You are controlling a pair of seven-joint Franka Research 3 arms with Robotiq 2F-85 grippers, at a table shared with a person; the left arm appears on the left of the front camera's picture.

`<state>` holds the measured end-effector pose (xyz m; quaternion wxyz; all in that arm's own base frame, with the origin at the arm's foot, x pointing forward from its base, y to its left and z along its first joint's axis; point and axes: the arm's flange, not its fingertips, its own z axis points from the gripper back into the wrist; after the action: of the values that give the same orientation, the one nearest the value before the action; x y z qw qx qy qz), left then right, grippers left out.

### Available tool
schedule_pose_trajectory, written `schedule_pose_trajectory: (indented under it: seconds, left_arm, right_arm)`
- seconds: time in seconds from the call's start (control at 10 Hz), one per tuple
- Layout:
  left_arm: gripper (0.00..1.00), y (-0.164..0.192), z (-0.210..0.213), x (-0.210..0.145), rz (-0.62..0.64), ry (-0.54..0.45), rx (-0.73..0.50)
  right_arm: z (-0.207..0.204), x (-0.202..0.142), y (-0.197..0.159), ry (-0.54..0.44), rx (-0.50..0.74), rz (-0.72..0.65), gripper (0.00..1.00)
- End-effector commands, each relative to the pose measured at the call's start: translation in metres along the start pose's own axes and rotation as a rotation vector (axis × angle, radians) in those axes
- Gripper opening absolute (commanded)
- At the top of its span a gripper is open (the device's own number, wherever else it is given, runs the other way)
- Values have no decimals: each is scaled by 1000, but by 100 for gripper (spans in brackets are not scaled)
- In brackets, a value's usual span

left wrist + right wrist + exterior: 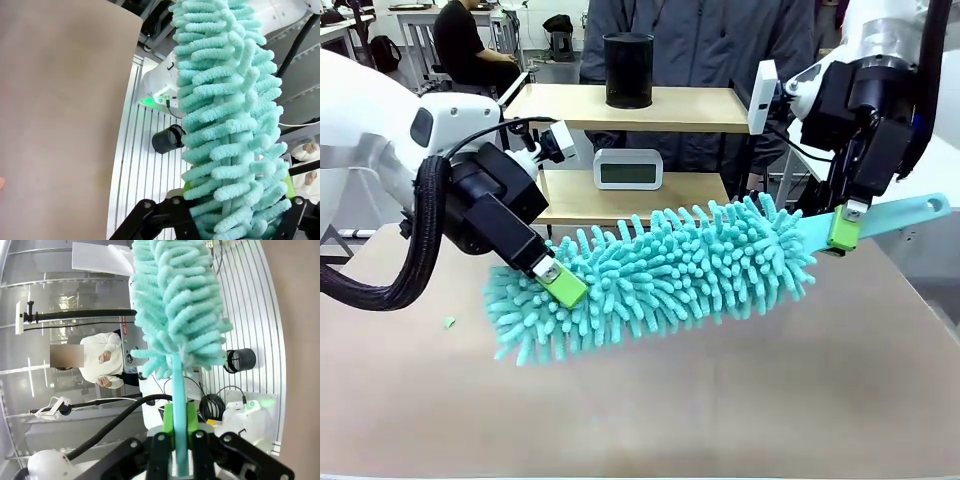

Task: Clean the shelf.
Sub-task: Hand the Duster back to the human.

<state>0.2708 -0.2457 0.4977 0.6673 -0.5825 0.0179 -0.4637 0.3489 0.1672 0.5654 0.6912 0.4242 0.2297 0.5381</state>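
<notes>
A fluffy teal duster [670,270] hangs tilted above the table, in front of the shelf [700,106], a two-board wooden rack in a black frame. My right gripper [842,228] is shut on the duster's flat teal handle [910,210]. In the right wrist view that handle [177,385] runs up between the green pads of the right gripper [180,425]. My left gripper [555,285] is shut on the duster's fluffy head, some way in from its left tip. In the left wrist view the duster [225,125] fills the gap in the left gripper [236,200], with the pads pressed into the fluff.
A black cylinder [628,70] stands on the shelf's top board and a white clock [628,168] on the lower one. A person in a grey jacket [700,40] stands behind the shelf. A small green scrap [448,322] lies on the beige table [720,400].
</notes>
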Motion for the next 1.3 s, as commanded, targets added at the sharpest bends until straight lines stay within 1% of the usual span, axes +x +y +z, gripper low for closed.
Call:
schedule_pose_trajectory:
  seconds: [0.0, 0.1, 0.4, 0.7, 0.8, 0.9, 1.0, 1.1, 1.2]
  left_arm:
    - [35, 3, -1, -4, -30, -15, 5]
    - [0, 2, -3, -4, -31, -7, 11]
    - [0, 5, -3, -5, -14, 8, 13]
    - [0, 2, -1, -4, -28, 10, 22]
    - [0, 2, 2, -3, -28, 7, 32]
    - [0, 1, 5, -4, -32, 7, 40]
    - [0, 1, 7, -5, -33, 18, 48]
    - [0, 2, 9, -8, -32, 41, 55]
    - [0, 3, 11, -12, -28, 30, 58]
  right_arm:
    - [4, 4, 2, -11, 18, 36, 12]
    - [5, 4, 1, -11, 23, 39, 12]
    - [7, 3, 0, -14, 26, 30, 12]
    - [6, 3, 0, -9, 17, 17, 12]
    - [5, 3, 1, 4, 24, 17, 59]
    - [5, 3, 1, -2, 20, 14, 61]
    - [8, -2, 2, -51, 6, 17, 100]
    - [13, -13, 5, -133, -4, 52, 100]
    - [20, -27, 7, -218, -11, 81, 100]
